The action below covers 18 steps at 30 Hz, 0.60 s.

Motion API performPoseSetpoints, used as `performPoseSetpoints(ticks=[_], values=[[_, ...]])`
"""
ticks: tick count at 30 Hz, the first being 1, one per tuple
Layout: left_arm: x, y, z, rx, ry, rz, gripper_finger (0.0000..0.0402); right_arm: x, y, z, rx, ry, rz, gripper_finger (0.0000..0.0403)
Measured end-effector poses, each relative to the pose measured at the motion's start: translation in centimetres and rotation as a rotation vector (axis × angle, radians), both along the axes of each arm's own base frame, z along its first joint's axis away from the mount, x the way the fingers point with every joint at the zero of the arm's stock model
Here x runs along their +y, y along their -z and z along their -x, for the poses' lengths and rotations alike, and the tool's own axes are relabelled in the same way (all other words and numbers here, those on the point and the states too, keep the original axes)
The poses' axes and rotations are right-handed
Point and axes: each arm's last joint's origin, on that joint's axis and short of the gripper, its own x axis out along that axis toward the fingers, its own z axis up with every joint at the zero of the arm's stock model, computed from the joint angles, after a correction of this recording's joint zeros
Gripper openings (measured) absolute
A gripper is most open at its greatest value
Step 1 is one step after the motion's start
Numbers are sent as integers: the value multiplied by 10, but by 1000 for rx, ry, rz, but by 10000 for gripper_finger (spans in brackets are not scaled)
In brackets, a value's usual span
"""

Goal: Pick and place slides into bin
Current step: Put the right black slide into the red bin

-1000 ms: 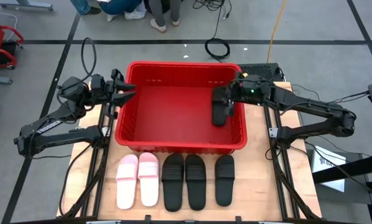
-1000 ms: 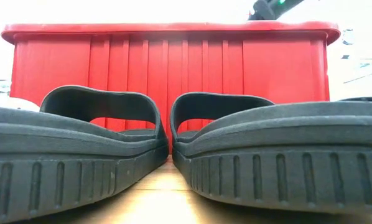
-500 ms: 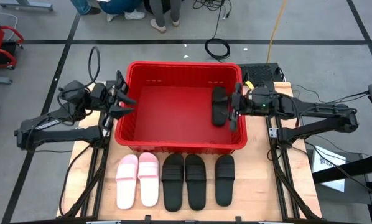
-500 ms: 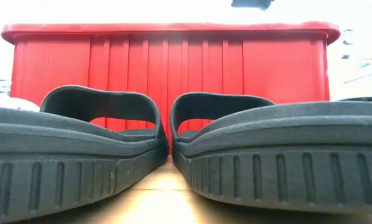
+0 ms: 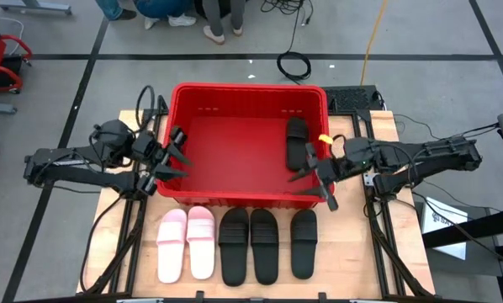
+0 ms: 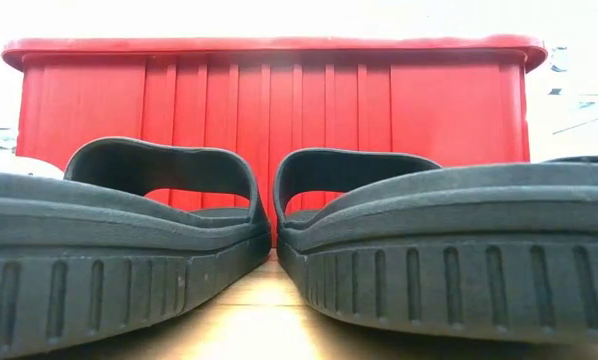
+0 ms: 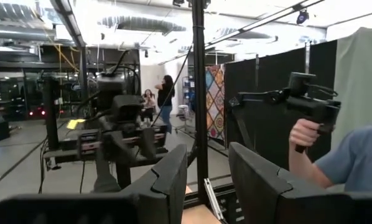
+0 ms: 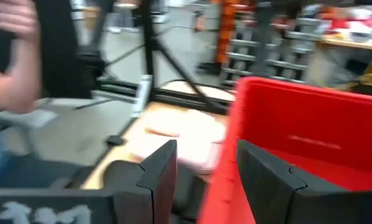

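Note:
The red bin (image 5: 184,181) stands at the table's middle and holds one black slide (image 5: 296,141), lying flat by its right wall. Two pink slides (image 5: 187,243) and three black slides (image 5: 264,245) lie in a row on the table in front of the bin. The low view shows two black slides (image 6: 129,230) close up, with the bin (image 6: 279,90) behind them. My left gripper (image 5: 177,155) is open and empty at the bin's left wall. My right gripper (image 5: 312,181) is open and empty over the bin's near right corner. The right wrist view shows the bin's wall (image 8: 310,137) and the pink slides (image 8: 192,140).
The arms' frames stand at the table's left and right edges. People sit or stand beyond the far edge (image 5: 176,13). A person's hand holds a device in the left wrist view (image 7: 307,127). A black cable coil (image 5: 293,64) lies on the floor behind the bin.
My right gripper has drawn away from the black slide in the bin, toward the table's right and then its near edge, and has turned. The slide stays flat on the bin's floor. My left gripper has gone toward the near edge along the bin's left wall.

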Motion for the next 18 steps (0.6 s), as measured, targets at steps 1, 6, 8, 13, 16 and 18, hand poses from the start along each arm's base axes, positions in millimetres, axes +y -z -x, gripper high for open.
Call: performPoseSetpoints(ticks=[1,6,8,13,16,18], values=[[-2,1,-2,5,2,3,127,4,0,-1,-3,-25,-2,155],[-12,8,-15,49,51,-5,127,21,6,-5,23,-91,0,155],[-18,11,-19,61,78,-17,127,27,9,-6,43,-109,-13,155],[-33,19,-30,79,138,-61,127,42,18,-13,89,-153,-35,155],[-42,22,-36,64,165,-92,127,53,22,-17,98,-186,-36,155],[-48,22,-39,42,184,-103,127,59,23,-18,92,-207,-35,155]])
